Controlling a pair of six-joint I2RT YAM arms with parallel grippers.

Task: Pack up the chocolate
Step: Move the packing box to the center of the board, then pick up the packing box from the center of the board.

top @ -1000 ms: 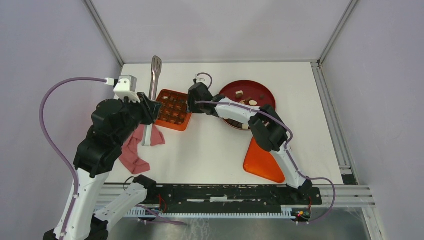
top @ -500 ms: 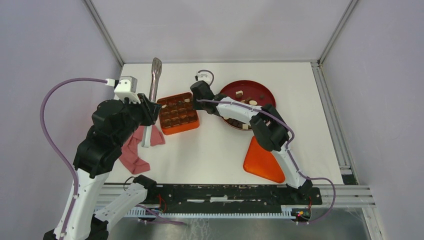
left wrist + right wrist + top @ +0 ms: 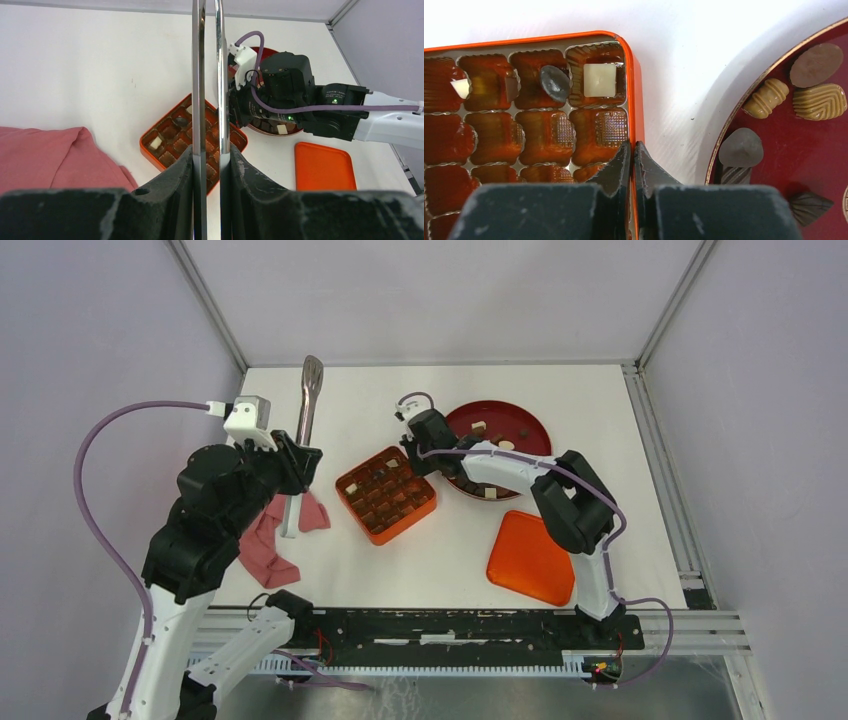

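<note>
The orange compartmented box (image 3: pixel 386 495) lies turned at an angle on the table, left of the dark-red plate (image 3: pixel 541 436). My right gripper (image 3: pixel 634 150) is shut on the box's right rim, and it also shows in the top view (image 3: pixel 416 443). The box holds a cream square chocolate (image 3: pixel 599 79), a dark round one (image 3: pixel 555 81) and a few more. Several brown and dark chocolates (image 3: pixel 816 62) lie on the plate (image 3: pixel 824 145). My left gripper (image 3: pixel 210 160) is shut on upright metal tongs (image 3: pixel 199 90), left of the box (image 3: pixel 170 145).
The orange lid (image 3: pixel 530 558) lies flat at the near right, below the plate. A pink cloth (image 3: pixel 270 540) lies under my left arm at the near left. The tongs (image 3: pixel 310 395) reach toward the back wall.
My right gripper has pulled the box to the right and nearer, turning it, so it now sits close to the plate. The left gripper with the tongs has stayed put.
</note>
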